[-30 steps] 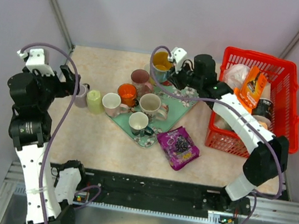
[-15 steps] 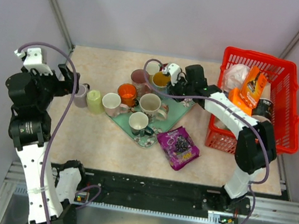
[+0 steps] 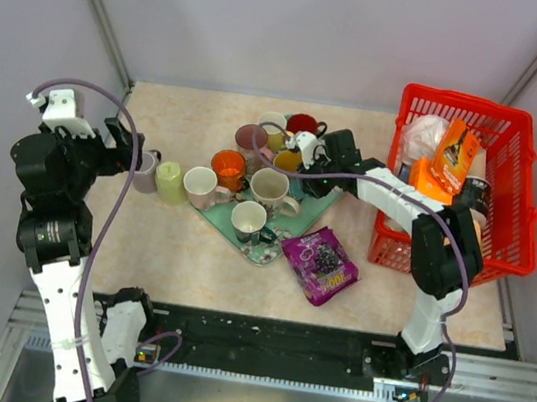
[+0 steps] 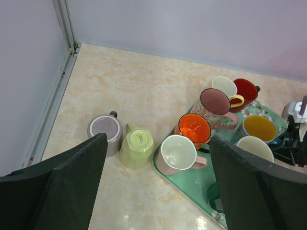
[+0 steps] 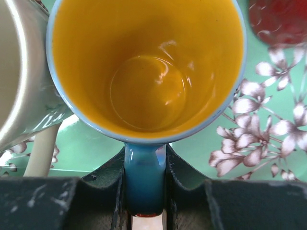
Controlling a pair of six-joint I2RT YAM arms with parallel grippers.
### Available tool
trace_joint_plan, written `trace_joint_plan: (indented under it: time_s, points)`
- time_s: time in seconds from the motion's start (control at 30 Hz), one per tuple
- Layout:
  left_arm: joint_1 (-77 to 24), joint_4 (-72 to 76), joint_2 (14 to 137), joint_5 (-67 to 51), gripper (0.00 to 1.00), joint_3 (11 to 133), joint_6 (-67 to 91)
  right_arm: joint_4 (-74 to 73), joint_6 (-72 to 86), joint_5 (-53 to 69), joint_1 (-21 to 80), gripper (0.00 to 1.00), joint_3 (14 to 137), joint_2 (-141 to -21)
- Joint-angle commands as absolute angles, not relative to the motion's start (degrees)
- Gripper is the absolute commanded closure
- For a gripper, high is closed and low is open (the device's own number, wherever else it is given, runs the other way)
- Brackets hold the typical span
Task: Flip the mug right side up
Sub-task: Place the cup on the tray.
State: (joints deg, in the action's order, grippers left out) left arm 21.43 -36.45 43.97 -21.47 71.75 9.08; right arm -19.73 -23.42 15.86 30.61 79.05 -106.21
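A blue mug with a yellow inside stands mouth up on the green floral tray, between the red mug and the large white mug. My right gripper is shut on its blue handle, and the wrist view looks straight into the mug. The mug also shows in the left wrist view. Two mugs stand upside down on the table left of the tray: a grey-lilac one and a lime green one. My left gripper is open and empty, held high above them.
The tray also holds a pink-white mug, an orange one, a floral pink one, a cream one, a red one and two white ones. A purple snack packet lies in front. A red basket stands at the right.
My right arm has brought the blue mug forward and down from the back of the tray, and it now rests mouth up among the other mugs. The left arm has barely moved.
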Motion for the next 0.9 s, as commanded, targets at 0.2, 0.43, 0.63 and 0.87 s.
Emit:
trace_joint_plan:
  time_s: [0.2,0.43,0.63,0.87]
  points:
    - [22.24,-35.07,42.98,-22.06,0.08,71.98,9.05,-15.2,-23.64,17.93,30.24,1.0,80.95,-108.19]
    - [22.67,-35.07,43.68,-22.5,0.08,72.42,9.05,-16.61,-23.2,19.25,30.24,1.0,78.93,-107.67]
    - [22.94,-34.54,44.47,-23.47,0.09,72.77,9.75,-19.86,-21.01,16.89,30.85,1.0,80.85,-108.28]
    - [22.94,-33.58,44.74,-24.08,0.09,72.16,10.46,-29.6,-19.78,16.61,34.01,0.87,86.57,-110.74]
